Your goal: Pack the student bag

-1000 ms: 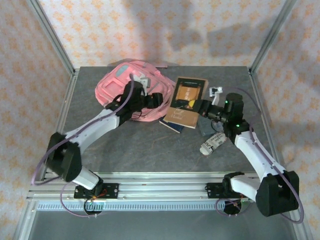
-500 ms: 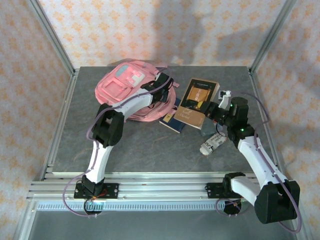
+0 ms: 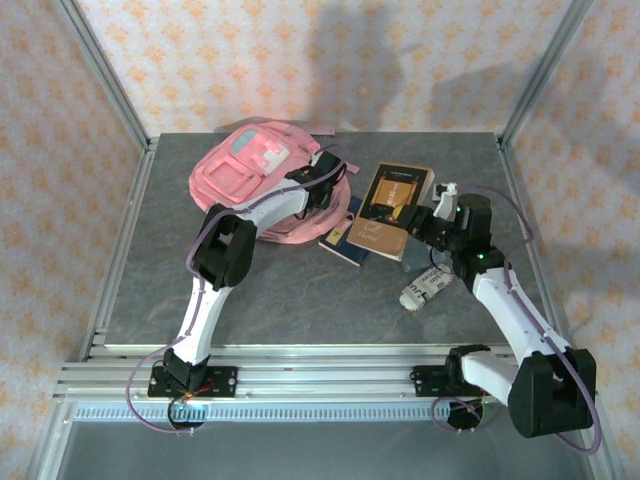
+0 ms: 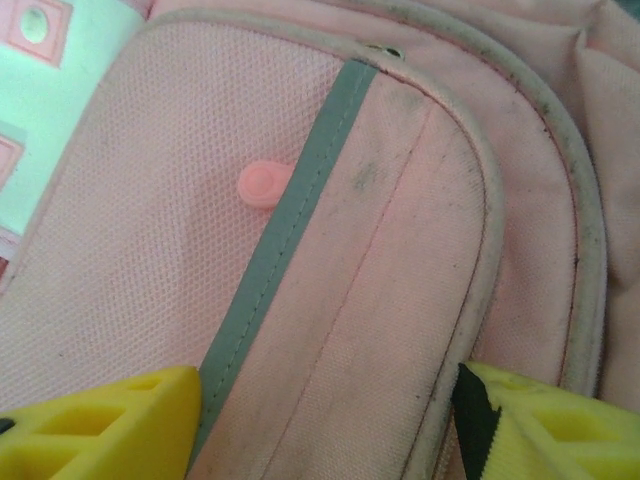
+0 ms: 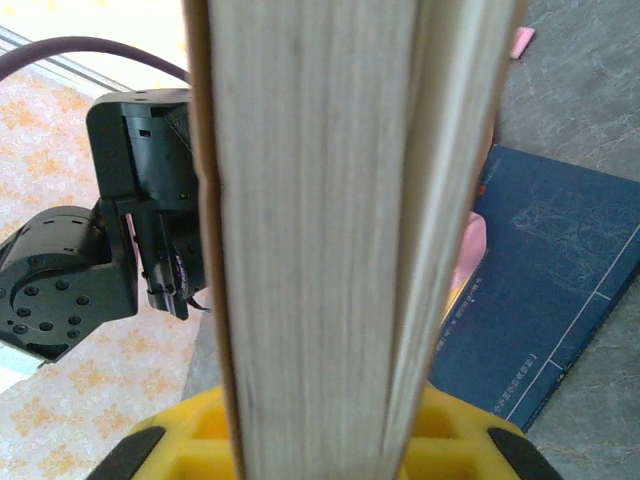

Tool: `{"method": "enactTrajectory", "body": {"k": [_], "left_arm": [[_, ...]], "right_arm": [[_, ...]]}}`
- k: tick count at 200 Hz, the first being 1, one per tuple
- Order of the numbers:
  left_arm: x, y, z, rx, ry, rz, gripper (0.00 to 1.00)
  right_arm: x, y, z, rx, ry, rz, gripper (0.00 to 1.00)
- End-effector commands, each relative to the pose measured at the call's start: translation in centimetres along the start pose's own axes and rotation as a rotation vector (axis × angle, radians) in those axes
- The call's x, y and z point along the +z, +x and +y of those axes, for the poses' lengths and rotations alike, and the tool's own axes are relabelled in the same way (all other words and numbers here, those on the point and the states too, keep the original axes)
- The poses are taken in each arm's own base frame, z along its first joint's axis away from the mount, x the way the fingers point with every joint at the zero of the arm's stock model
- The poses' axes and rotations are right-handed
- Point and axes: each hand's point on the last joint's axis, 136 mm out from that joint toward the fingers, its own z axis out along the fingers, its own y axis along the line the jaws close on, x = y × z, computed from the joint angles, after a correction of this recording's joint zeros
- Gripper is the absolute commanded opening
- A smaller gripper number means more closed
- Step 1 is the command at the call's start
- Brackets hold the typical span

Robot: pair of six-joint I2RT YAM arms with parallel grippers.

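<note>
Entry: packing barely begun. The grey stone-patterned worktop (image 3: pixel 300 290) carries everything, and nothing that you can see has gone into the bag yet. The student bag (image 3: pixel 245 175), a large pink fabric backpack with a light blue and white patch, lies flat at the far left of the worktop, front pockets up. In the left wrist view its pocket flap (image 4: pixel 330 250) looks closed; whether the main compartment is unzipped you cannot tell. The brown-covered book (image 3: pixel 388 210) sits tilted to the right of the bag, apart from it. The right wrist view shows its pale page edge (image 5: pixel 320 200) standing straight up out of the yellow fingers. The dark blue flat book (image 3: pixel 345 240) lies on the worktop between bag and brown book, partly under the latter. The white printed paper roll (image 3: pixel 425 287) lies nearer you, untouched. The left claw (image 3: pixel 325 178) hovers over the bag's right edge, fingers spread wide over the pocket fabric (image 4: pixel 325 425), gripping nothing. The right claw (image 3: pixel 418 215) is pinching the brown-covered book by its edge. Judgement: four items left to load, and you likely need an opening in the bag first.
</note>
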Motion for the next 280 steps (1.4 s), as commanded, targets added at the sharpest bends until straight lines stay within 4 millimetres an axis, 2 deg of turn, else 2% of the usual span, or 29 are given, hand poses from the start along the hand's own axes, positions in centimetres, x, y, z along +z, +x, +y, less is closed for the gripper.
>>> {"method": "enactTrajectory", "body": {"k": [1, 29, 77, 110, 117, 122, 146, 164, 182, 208, 255, 264, 268, 280], "left_arm": [[0.1, 2.5, 0.5, 0.034, 0.013, 0.055, 0.72], [-1.6, 2.6, -0.4, -0.003, 0.116, 0.034, 0.73], [-2.6, 2.9, -1.4, -0.016, 0.193, 0.028, 0.74], [-1.1, 3.9, 1.1, 0.088, -0.054, 0.037, 0.69], [-0.7, 4.2, 1.6, 0.115, -0.111, 0.041, 0.65], [-0.4, 4.4, 1.9, 0.131, -0.142, 0.044, 0.58], [0.5, 5.1, 1.6, 0.180, -0.157, 0.061, 0.01], [0.3, 4.8, 1.4, 0.181, -0.137, 0.064, 0.00], [-1.6, 2.8, 1.7, 0.148, -0.114, 0.028, 0.00], [-5.9, -1.0, 4.2, 0.093, -0.143, -0.064, 0.00], [-13.4, -6.6, 9.7, -0.036, -0.166, -0.220, 0.00], [-14.1, -7.2, 10.2, -0.047, -0.172, -0.242, 0.00], [-15.5, -7.9, 10.9, -0.068, -0.168, -0.273, 0.00], [-17.3, -8.9, 11.7, -0.095, -0.159, -0.311, 0.00]], "right_arm": [[-0.6, -1.8, 2.4, -0.067, -0.085, -0.062, 0.00], [-0.6, -1.7, 2.3, -0.060, -0.084, -0.062, 0.00], [-0.4, -1.4, 1.7, -0.051, -0.075, -0.055, 0.00], [-0.5, -1.0, 1.6, -0.053, -0.075, -0.053, 0.00], [-0.6, -1.0, 1.6, -0.054, -0.075, -0.054, 0.00], [-0.6, -1.0, 1.6, -0.054, -0.075, -0.054, 0.00], [-0.5, -0.9, 1.6, -0.046, -0.081, -0.052, 0.00], [-0.4, -0.8, 1.5, -0.038, -0.083, -0.052, 0.00], [-0.1, -0.9, 1.1, -0.024, -0.074, -0.055, 0.00], [0.8, -0.6, 1.1, -0.003, -0.082, -0.038, 0.00], [3.2, -0.4, 3.9, 0.021, -0.166, -0.025, 0.00], [4.0, -0.4, 4.1, 0.041, -0.177, -0.021, 0.00], [4.2, -0.4, 4.3, 0.049, -0.186, -0.023, 0.00], [5.0, -0.7, 4.8, 0.076, -0.209, -0.036, 0.00]]}}
